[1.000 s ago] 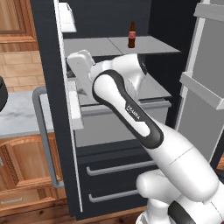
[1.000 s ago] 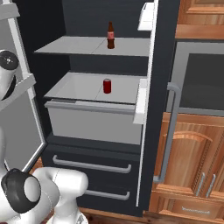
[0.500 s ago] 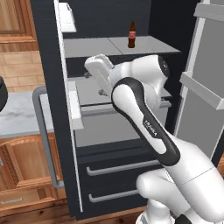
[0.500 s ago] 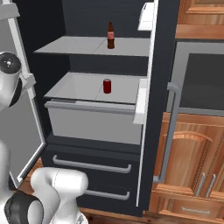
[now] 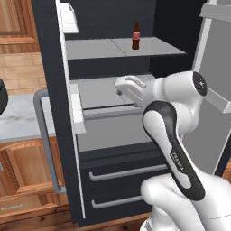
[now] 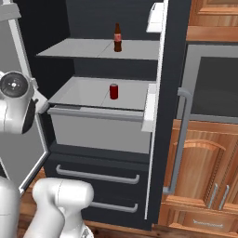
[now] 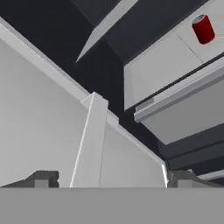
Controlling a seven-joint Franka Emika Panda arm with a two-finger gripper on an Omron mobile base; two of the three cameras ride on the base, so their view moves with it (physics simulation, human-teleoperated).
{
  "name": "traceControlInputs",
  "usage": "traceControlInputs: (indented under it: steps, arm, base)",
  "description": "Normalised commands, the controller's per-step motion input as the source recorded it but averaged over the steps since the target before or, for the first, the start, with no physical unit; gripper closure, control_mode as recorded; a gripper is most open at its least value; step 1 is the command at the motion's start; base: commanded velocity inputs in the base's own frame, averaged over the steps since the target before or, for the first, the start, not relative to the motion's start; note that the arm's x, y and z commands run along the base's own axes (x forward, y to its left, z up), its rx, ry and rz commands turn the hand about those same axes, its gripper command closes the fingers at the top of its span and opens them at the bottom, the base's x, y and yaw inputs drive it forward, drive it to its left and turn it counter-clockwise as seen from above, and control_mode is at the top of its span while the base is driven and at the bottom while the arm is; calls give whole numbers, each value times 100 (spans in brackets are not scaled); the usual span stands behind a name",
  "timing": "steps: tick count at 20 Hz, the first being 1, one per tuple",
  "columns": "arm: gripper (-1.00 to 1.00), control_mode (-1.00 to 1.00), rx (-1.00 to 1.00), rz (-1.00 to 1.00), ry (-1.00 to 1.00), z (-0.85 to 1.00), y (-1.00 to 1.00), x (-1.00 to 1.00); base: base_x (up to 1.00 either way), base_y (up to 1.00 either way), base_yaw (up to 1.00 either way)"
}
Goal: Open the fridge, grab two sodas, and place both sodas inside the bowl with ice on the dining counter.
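Note:
The fridge [image 5: 48,67] stands open in front of me, both doors swung out. A slim dark-brown soda bottle [image 5: 135,35] [image 6: 117,37] stands upright on the upper shelf. A red soda can [image 6: 114,91] [image 7: 203,29] stands on the grey shelf below it. My gripper [image 5: 122,85] hovers in front of the fridge near the left door, left of the can and apart from it. In the hand view my gripper [image 7: 111,179] is open, with nothing between the fingertips [image 7: 41,178]. The bowl, the ice and the dining counter are out of view.
The left door's grey bar handle [image 5: 45,135] and the right door's handle [image 6: 179,139] jut toward me. One door's pale inner panel [image 5: 212,90] sits close beside my arm. Two drawers [image 5: 122,171] lie below the shelves. Wooden cabinets [image 6: 204,181] stand to the right.
My hand has swung right and slightly down. Neither the bottle nor the can has moved.

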Motion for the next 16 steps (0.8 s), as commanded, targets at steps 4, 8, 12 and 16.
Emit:
traceControlInputs:
  steps: [4,8,12,16]
  arm:
    - [-100,-100,-27,-12,-6,-42,-72,-59]
    - [-100,-100,-28,-16,-2,-37,-65,-67]
    - [-100,-100,-28,-17,-2,-40,-57,-70]
    - [-100,-100,-26,-14,-1,-44,-55,-67]
  base:
    - [0,0,0]
    - [0,0,0]
    - [0,0,0]
    - [0,0,0]
